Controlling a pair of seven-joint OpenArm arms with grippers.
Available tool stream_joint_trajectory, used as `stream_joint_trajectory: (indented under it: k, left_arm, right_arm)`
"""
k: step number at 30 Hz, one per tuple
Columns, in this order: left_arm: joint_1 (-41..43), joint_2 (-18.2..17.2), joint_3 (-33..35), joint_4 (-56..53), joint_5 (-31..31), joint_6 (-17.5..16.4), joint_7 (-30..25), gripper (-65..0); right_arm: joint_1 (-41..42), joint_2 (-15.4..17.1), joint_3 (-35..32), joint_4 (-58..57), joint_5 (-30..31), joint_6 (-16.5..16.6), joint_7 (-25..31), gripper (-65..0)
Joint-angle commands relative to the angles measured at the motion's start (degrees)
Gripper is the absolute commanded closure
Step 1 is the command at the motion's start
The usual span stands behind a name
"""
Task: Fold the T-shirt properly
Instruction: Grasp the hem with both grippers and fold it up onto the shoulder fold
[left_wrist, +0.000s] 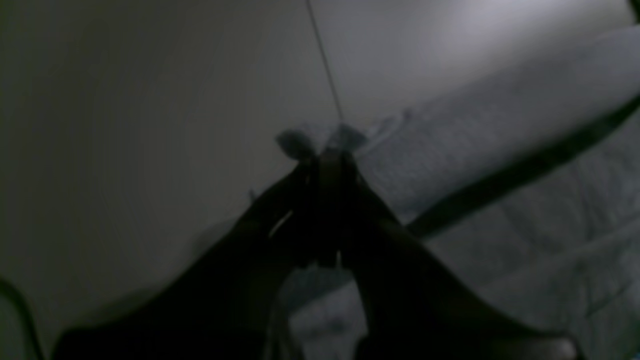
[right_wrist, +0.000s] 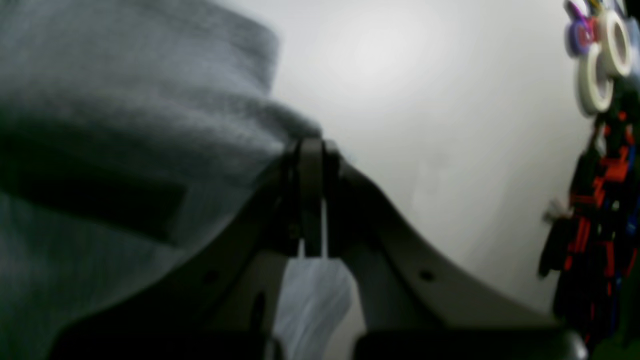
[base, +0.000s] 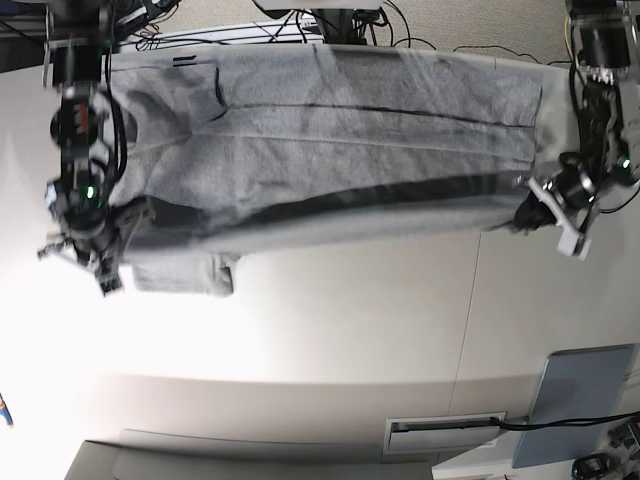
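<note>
The heather-grey T-shirt (base: 330, 150) lies stretched across the white table between my two arms, with a long fold raised along its near edge. My left gripper (base: 522, 215) is at the base view's right and is shut on the shirt's edge. In the left wrist view the jaws (left_wrist: 325, 150) pinch a bit of cloth, and the T-shirt (left_wrist: 500, 125) runs off to the right. My right gripper (base: 120, 218) is at the base view's left, shut on the opposite edge. In the right wrist view its jaws (right_wrist: 311, 145) clamp the grey T-shirt (right_wrist: 125, 100). A sleeve (base: 185, 273) hangs past the fold. No lettering shows.
Tape rolls (right_wrist: 600, 65) and a heap of red, black and blue parts (right_wrist: 600, 215) sit at the table's side. A grey pad (base: 585, 400) lies at the lower right of the base view. Cables (base: 330, 20) run behind the shirt. A table seam (left_wrist: 325, 60) runs ahead of the left gripper.
</note>
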Motion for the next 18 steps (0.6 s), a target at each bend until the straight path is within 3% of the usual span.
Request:
stream_joint_trajectory:
  k: [1,6,18]
  left_arm:
    - [0.76,-1.36,-1.84,1.49,-1.18,-0.37,-0.87,0.0]
    - [6.93,-1.40,-5.46,3.04,-3.58,-1.99,-0.90,0.0]
    - [12.66,-1.40,-5.68,3.04,-6.08,-4.63,-0.85,0.0]
  right_arm:
    - [-1.14,1.03,1.22,3.06,-0.66,-0.42,0.59,0.0]
    - [-11.74,1.01,4.96,13.94,-1.14,-1.70,-0.81,0.0]
    - [-31.63,0.96,14.14,28.35,-1.70,-2.95,-1.53,0.0]
